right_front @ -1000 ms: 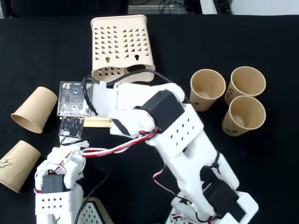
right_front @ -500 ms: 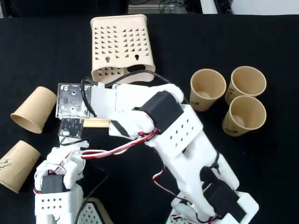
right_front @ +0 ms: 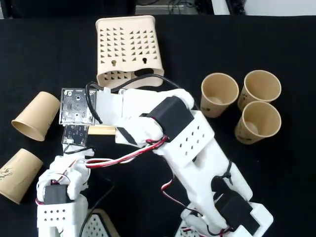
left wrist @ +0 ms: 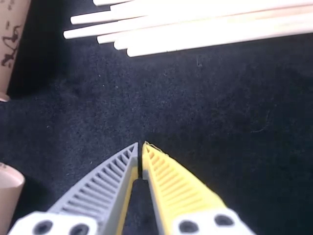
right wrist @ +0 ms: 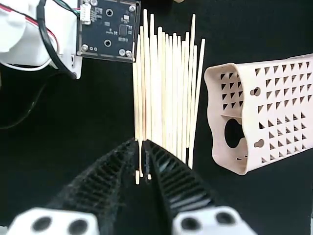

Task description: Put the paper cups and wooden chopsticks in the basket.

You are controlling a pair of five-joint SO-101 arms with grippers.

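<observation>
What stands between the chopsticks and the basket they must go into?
Nothing visible does. Only a narrow strip of bare cloth separates the chopsticks from the basket, which lies on its side beside them.

A cream perforated basket (right_front: pixel 129 49) lies on its side far back on the table (right_front: pixel 276 44), pale wooden chopsticks (right wrist: pixel 166 88) bundled flat before it, three brown paper cups (right_front: pixel 218 94) (right_front: pixel 260 88) (right_front: pixel 258 121) upright at the high view's right, two tipped cups (right_front: pixel 37 115) (right_front: pixel 17 175) at its left.
</observation>
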